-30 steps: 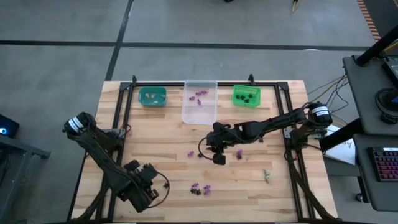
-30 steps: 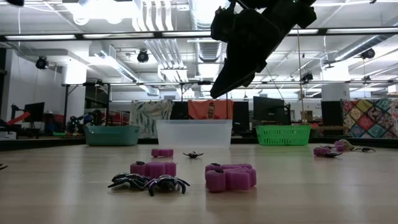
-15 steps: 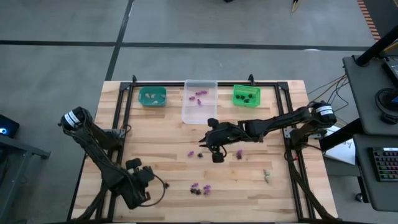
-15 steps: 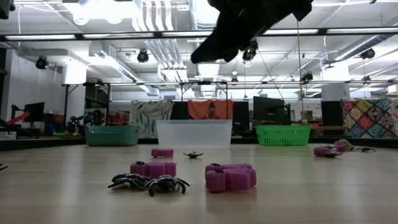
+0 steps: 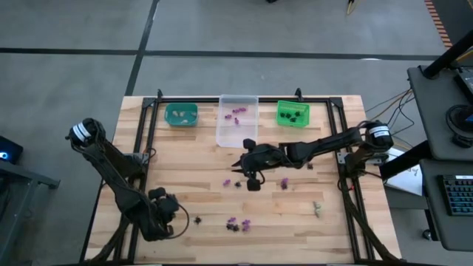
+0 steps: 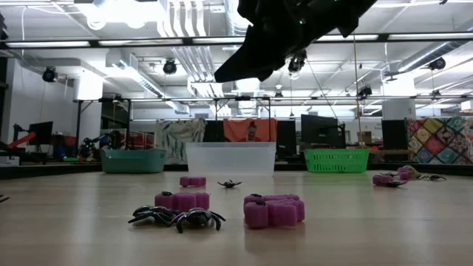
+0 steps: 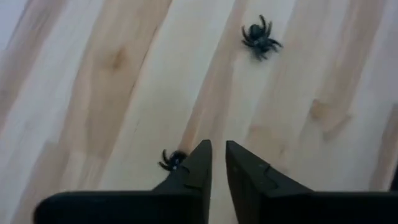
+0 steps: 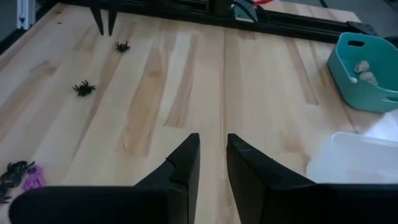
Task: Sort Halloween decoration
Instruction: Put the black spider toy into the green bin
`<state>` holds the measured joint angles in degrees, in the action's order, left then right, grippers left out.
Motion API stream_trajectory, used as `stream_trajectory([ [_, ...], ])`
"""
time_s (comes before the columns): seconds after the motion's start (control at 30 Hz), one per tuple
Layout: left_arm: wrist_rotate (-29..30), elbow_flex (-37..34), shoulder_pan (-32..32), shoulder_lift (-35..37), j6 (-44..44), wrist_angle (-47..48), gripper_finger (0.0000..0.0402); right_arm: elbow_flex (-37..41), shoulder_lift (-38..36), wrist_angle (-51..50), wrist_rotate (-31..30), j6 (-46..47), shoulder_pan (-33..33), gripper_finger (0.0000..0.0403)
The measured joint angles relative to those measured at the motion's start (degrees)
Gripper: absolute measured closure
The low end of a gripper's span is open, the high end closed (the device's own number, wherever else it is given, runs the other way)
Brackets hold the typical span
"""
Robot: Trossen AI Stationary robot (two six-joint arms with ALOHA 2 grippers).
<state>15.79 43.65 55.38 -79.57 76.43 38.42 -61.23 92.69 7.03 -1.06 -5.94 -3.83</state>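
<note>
wooden table (image 5: 192,185), teal bin (image 5: 181,114), clear bin (image 5: 237,121), green bin (image 5: 293,114)

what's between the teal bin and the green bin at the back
The clear bin stands between the teal bin and the green bin, plainest in the high view.

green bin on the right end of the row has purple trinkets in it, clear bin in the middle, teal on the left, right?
Not quite: the green bin holds black trinkets, as the high view shows. The purple trinkets lie in the clear bin. The rest stands, with the teal bin on the left.

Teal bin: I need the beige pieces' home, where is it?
High view: the teal bin sits at the table's far edge on the left, beside the clear bin.
</note>
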Motion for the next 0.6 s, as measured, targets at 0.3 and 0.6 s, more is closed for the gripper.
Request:
stream_trajectory([
  [0.3,-2.4,-0.2,0.4,-4.6,0.6,4.5,0.0275,0.1,2.0,-0.3,0.0,0.8,0.0,0.0333],
  [0.6,-6.6,-3.2,0.8,-6.0,1.3,2.4,0.0265,0.1,2.2,-0.3,0.0,-0.6,0.1,0.0329],
])
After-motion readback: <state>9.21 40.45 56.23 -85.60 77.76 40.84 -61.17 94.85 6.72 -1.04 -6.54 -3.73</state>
